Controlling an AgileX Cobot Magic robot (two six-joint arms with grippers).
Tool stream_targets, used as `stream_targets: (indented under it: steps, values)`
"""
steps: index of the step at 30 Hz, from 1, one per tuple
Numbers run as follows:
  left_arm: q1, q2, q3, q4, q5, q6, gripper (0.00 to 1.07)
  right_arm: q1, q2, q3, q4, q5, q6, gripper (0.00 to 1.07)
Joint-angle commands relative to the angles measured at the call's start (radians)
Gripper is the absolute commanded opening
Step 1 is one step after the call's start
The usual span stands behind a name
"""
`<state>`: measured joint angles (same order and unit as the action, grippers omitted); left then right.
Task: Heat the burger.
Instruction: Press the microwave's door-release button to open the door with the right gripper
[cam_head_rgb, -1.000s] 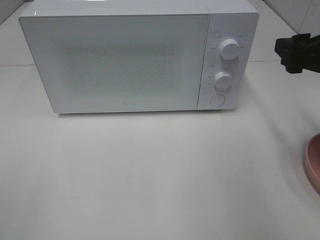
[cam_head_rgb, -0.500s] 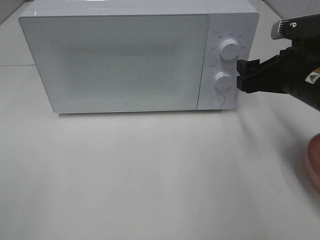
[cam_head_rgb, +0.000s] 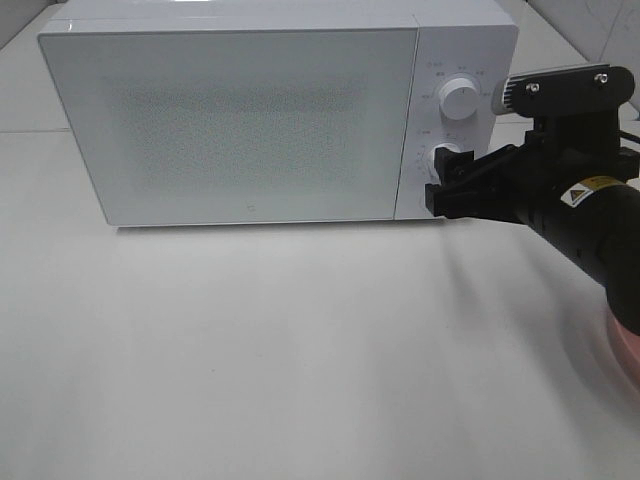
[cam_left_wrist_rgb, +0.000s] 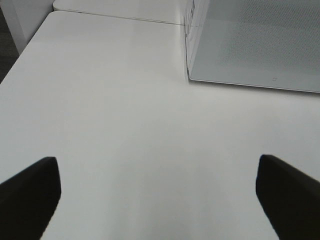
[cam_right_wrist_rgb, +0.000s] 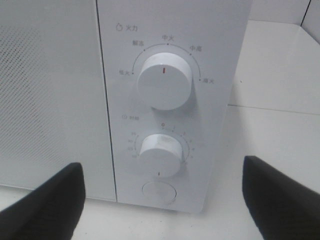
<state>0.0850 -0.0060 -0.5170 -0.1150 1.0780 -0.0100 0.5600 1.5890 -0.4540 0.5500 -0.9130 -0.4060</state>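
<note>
As the white box-shaped microwave (cam_head_rgb: 240, 120) stands shut, the black right gripper (cam_head_rgb: 440, 190), jaws wide, faces its round white lower knob (cam_right_wrist_rgb: 159, 191), likely to turn it; the left gripper (cam_left_wrist_rgb: 160, 195) is wide too; the burger is unseen.

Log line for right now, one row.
right gripper: open, facing lower knob | left gripper: open, above table | microwave door: shut | burger: not in view

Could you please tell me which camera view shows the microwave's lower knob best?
The right wrist view: the lower knob faces the camera unobstructed, dial marks visible. In the exterior high view the right gripper partly covers it. The left wrist view shows only a corner of the microwave, no knob.
</note>
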Motion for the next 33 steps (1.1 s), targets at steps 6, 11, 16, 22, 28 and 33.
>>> stream_targets:
  steps: [6,11,16,22,28,33]
  values:
    - [-0.005,-0.014,0.001,-0.006,-0.011,-0.003,0.98,0.013,-0.003,0.01,0.097,-0.016,0.098,0.74]
    - [-0.005,-0.014,0.001,-0.006,-0.011,-0.003,0.98,0.013,-0.003,0.01,0.135,0.022,0.461,0.51]
    - [-0.005,-0.014,0.001,-0.006,-0.011,-0.003,0.98,0.013,-0.003,0.01,0.132,0.042,0.718,0.28]
    - [-0.005,-0.014,0.001,-0.006,-0.011,-0.003,0.98,0.013,-0.003,0.01,0.111,0.107,1.175,0.0]
    - [-0.005,-0.014,0.001,-0.006,-0.011,-0.003,0.98,0.013,0.003,0.01,0.037,0.135,1.415,0.0]
    - [-0.005,-0.014,0.001,-0.006,-0.011,-0.003,0.98,0.013,0.006,0.01,-0.088,0.141,1.598,0.0]
